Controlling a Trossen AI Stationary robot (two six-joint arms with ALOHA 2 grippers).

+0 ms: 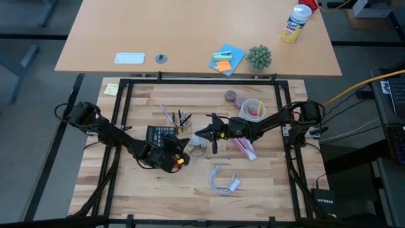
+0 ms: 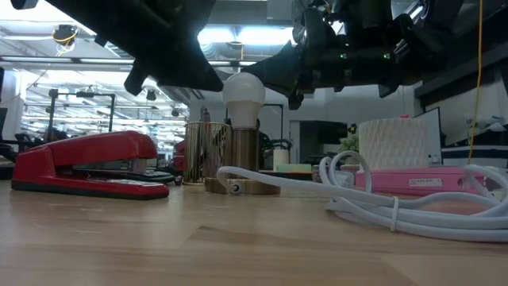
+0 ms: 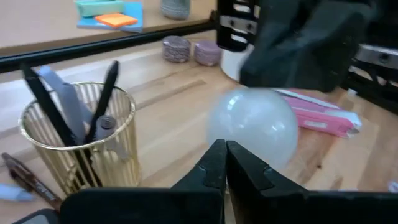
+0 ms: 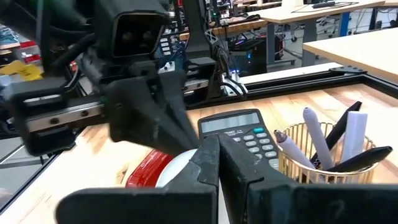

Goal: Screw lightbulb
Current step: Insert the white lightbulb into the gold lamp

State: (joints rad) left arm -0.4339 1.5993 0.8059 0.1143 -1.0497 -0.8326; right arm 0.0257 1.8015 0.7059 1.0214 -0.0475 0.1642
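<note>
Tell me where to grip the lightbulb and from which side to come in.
Grip the lightbulb on its round frosted dome, coming in nearly level from the side. It stands upright with its screw end down in the brass socket, so only the dome is free. The left gripper and the right gripper are both shut beside it.

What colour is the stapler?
Red, with a black base; the stapler shows best in the low view.

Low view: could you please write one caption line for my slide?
White lightbulb upright in its brass socket between a red stapler and a white cable, both arms overhead.
</note>
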